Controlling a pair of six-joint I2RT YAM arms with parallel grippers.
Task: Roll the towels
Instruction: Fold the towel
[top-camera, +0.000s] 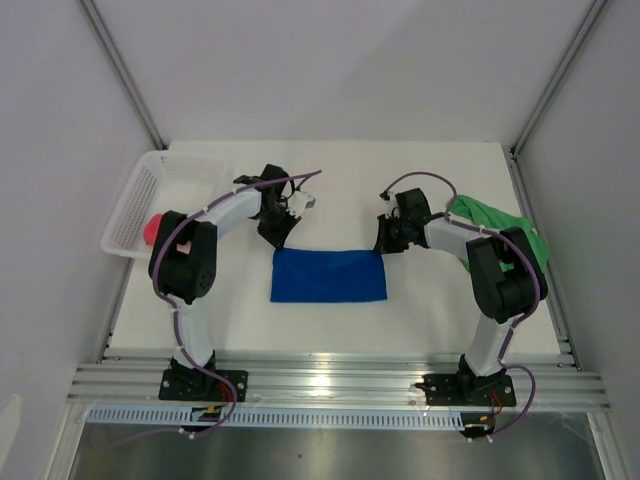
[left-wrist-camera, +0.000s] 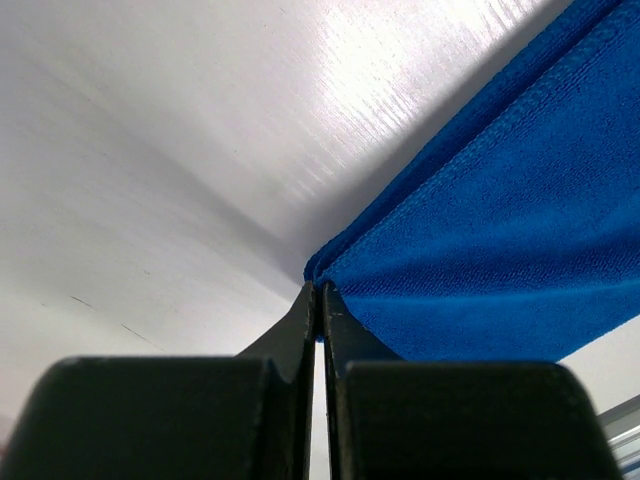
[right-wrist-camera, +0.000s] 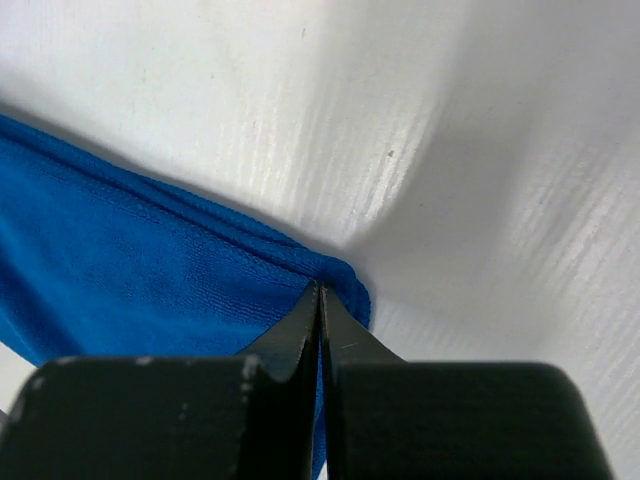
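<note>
While left pincer (left-wrist-camera: 318, 292) and right pincer (right-wrist-camera: 320, 292) clamp blue towel (top-camera: 330, 275) corners, seemingly only hem at tips: lift level, keep edge between taut.

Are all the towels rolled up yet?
Not yet. The pink towel is already in the basket, half hidden, so its roll is unclear. The blue towel lies flat while the left fingers and right fingers pinch its far corners. The green towel waits crumpled at the right, unrolled.
</note>
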